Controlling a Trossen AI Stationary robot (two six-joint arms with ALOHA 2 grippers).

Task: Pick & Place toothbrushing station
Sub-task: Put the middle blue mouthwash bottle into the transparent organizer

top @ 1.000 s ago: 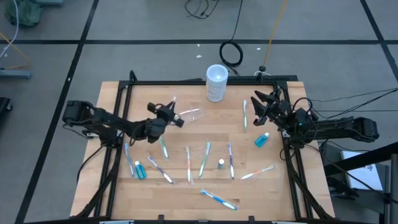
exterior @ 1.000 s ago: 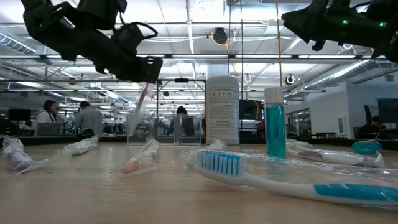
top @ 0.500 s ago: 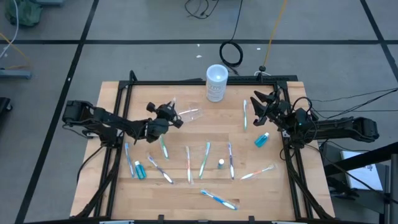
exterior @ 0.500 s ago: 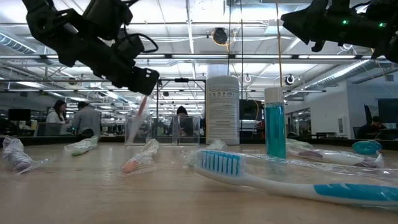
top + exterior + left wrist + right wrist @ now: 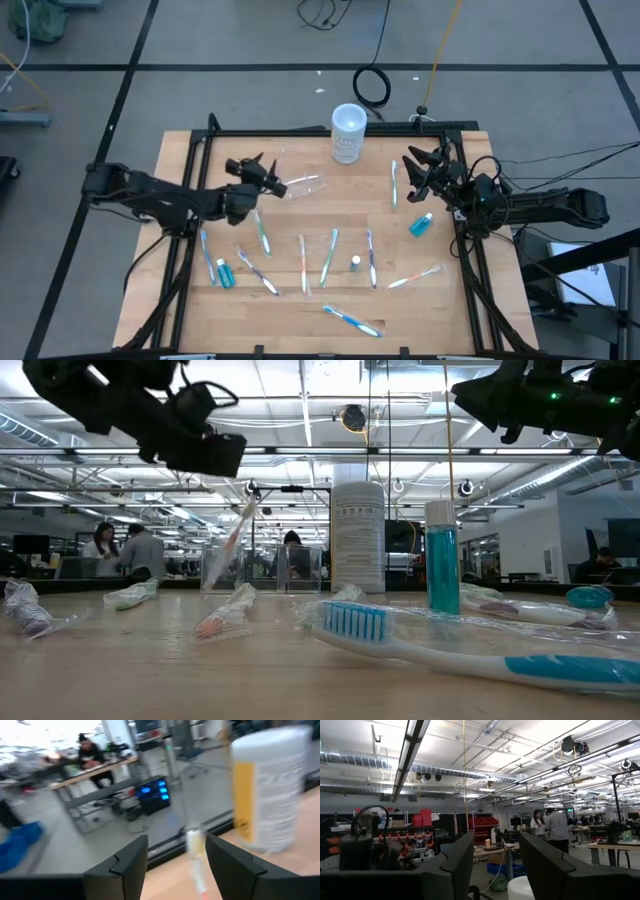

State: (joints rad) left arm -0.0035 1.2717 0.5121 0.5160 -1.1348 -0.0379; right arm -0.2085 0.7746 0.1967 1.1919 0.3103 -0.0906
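Above the surface's [image 5: 180, 300] far-left part, the left claw [image 5: 262, 172] has just spread wide and backed off; its toothbrush [image 5: 232, 542] now leans inside the clear cup [image 5: 304, 186], delivered. Right claw [image 5: 423, 172] waits open, empty.

at twelve o'clock a white canister [image 5: 357, 537] stands upright on the wooden table [image 5: 150, 670], a teal tube [image 5: 442, 569] upright just beside it at three o'clock. a clear holder [image 5: 222, 567] at ten o'clock carries a leaning pink toothbrush [image 5: 234, 541]. the left gripper [image 5: 205, 453] hangs above it; the right gripper [image 5: 487, 398] hangs at two o'clock. a blue-bristled toothbrush [image 5: 470, 650] lies nearest, at five o'clock.
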